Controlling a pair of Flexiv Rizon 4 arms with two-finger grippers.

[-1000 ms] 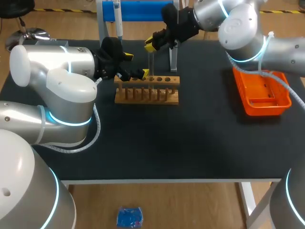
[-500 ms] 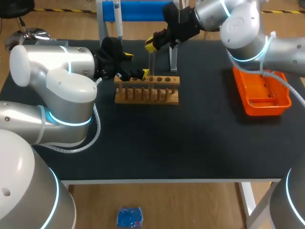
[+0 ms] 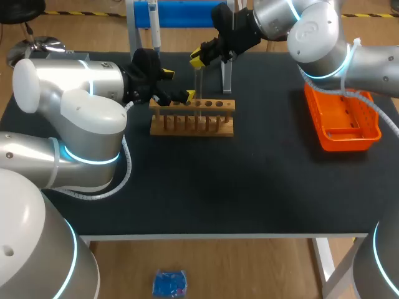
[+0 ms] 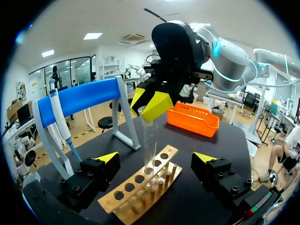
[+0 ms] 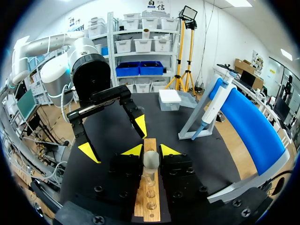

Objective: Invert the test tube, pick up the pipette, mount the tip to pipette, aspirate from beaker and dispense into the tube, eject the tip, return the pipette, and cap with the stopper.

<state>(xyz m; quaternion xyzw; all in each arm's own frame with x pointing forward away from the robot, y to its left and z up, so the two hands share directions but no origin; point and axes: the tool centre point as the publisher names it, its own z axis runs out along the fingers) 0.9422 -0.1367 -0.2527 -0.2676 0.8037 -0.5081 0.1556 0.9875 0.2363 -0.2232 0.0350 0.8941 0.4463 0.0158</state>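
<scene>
Right jaws are closed on the top of the upright test tube, its lower end at a wooden rack hole below them (left jaws gape wide, empty, flanking the rack).

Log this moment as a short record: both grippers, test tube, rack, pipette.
right gripper: jaws shut on the test tube's upper end, above the rack
left gripper: jaws open, at one end of the rack, holding nothing
test tube: upright, lower end at a rack hole
wooden rack: on the table, other visible holes empty
pipette: hanging on the blue stand
</scene>
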